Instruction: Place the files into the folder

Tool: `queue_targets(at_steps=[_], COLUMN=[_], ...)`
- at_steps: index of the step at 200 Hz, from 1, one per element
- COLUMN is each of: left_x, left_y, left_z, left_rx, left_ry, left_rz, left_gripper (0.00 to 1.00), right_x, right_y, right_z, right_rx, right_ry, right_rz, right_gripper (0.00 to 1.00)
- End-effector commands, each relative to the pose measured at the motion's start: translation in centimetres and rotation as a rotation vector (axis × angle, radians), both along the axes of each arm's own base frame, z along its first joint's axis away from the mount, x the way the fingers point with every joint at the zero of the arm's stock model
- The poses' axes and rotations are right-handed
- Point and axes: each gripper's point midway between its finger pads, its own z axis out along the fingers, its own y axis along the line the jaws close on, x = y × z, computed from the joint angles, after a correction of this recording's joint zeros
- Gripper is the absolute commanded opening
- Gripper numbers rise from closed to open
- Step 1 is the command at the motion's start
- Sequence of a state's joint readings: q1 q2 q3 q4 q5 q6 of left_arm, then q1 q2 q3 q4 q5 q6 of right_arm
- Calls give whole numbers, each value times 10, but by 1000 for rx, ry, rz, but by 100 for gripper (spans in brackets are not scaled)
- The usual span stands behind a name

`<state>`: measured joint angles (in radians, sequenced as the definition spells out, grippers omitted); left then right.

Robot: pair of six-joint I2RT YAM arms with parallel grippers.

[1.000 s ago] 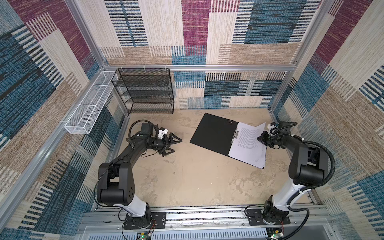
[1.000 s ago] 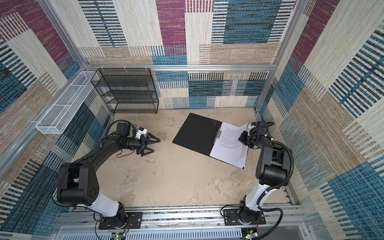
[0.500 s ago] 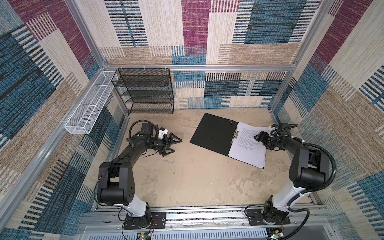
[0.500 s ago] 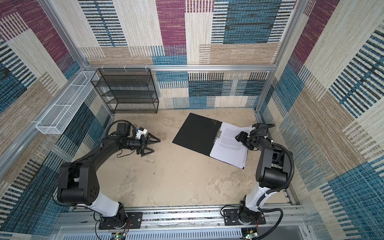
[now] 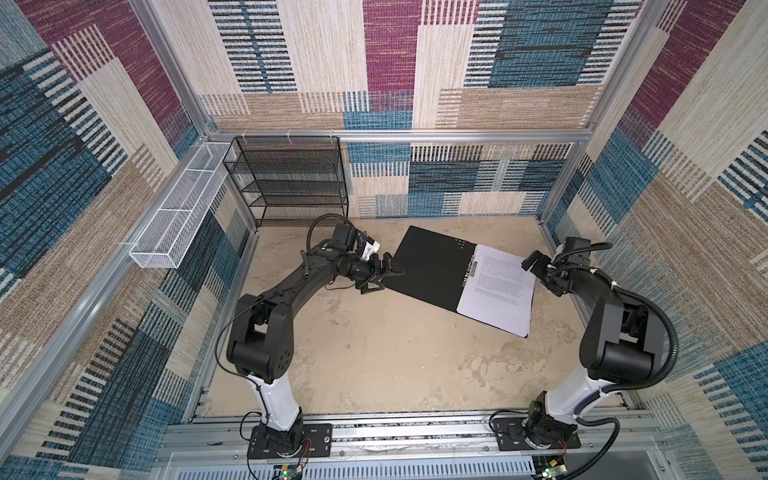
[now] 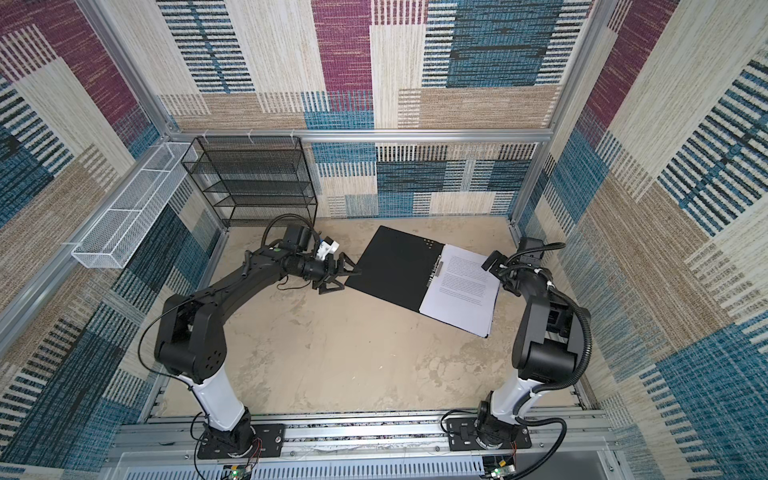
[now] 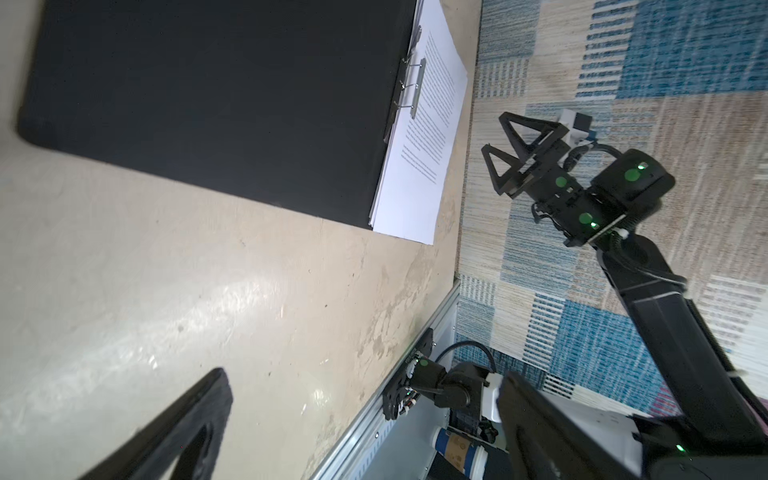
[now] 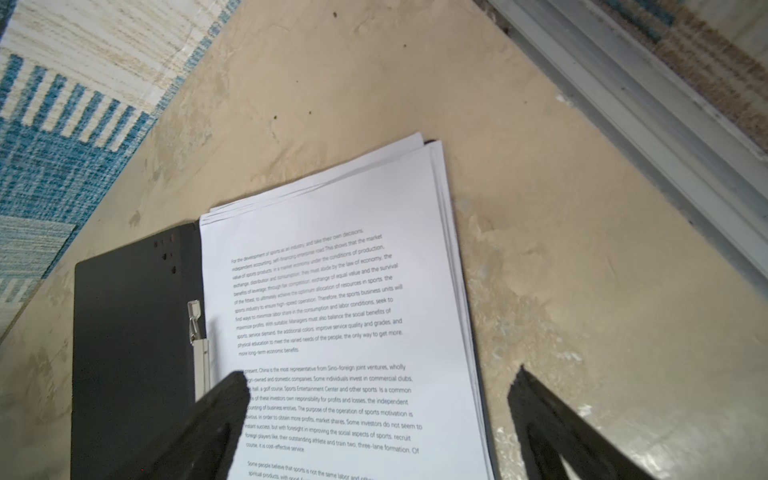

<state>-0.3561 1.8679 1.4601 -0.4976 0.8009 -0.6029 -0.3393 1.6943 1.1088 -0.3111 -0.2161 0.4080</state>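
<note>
The folder lies open and skewed near the back right corner of the bench. Only its black inner face shows. The files, a stack of white printed sheets, cover its right half, so just a thin dark rim of that half peeks out past the paper. The stack reaches towards the bench's right edge. In both top views the print is too small to read and the metal spine clip is a pale sliver.

The left gripper hangs at the left edge of the bare cover with its fingers spread. From above, contact with the cover cannot be judged. The right gripper sits at the stack's far right side. Its cabling partly masks it there, so its jaws are hard to read from above.

The right wrist view settles this. The right gripper has its fingers wide apart and cut off by the frame. One is over the printed page and the other over bare bench beyond the fanned sheet edges, pinching nothing. This view also makes the paragraphs legible and shows the clip close up.

The left wrist view shows the right gripper from the side, splayed and raised clear of the paper. Its own blurred fingers enter from the frame's edge.

The black wire-mesh rack and the white wire basket at the back left appear only in the top views
</note>
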Motion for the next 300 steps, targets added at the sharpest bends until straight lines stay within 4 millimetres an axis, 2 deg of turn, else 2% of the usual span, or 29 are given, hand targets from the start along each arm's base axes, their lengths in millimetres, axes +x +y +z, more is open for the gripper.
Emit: queue_targets(at_steps=[1,40,50,78,115,147,154,172,197,237,274,300], left_x=[25,64,71,89,99,91,92,83,64,27,-31,-87], left_y=[-16,-49,-54,-61,-68,-67,-61,-49,-16,30,59,86], left_z=[-19,-43,-43,-62,-87,-107,-114,-129,-158,-182,-194,-209], left_rx=[62,91,97,141,187,212,251,310,461,607,620,630], left_ry=[-29,-79,-102,-118,-120,-82,-80,-32,66,186,283,371], left_rz=[5,-32,-37,-36,-56,-67,-48,-20,54,157,212,256], left_gripper=[100,100,100,100,100,100,100,100,100,100,100,100], right_x=[8,11,10,6,1,0,0,1,2,3,7,12], right_y=[-6,-2,0,3,6,10,11,18,25,33,50,73], right_z=[6,15,17,12,15,23,24,24,21,17,22,24], right_rx=[-10,3,7,17,17,15,11,13,19,36,6,-5], right_ry=[-31,-62,-72,-63,-74,-98,-99,-100,-95,-102,-111,-109], right_rz=[-33,-11,-10,-2,5,16,21,39,54,78,133,203], right_gripper=[100,100,100,100,100,100,100,100,100,100,100,100])
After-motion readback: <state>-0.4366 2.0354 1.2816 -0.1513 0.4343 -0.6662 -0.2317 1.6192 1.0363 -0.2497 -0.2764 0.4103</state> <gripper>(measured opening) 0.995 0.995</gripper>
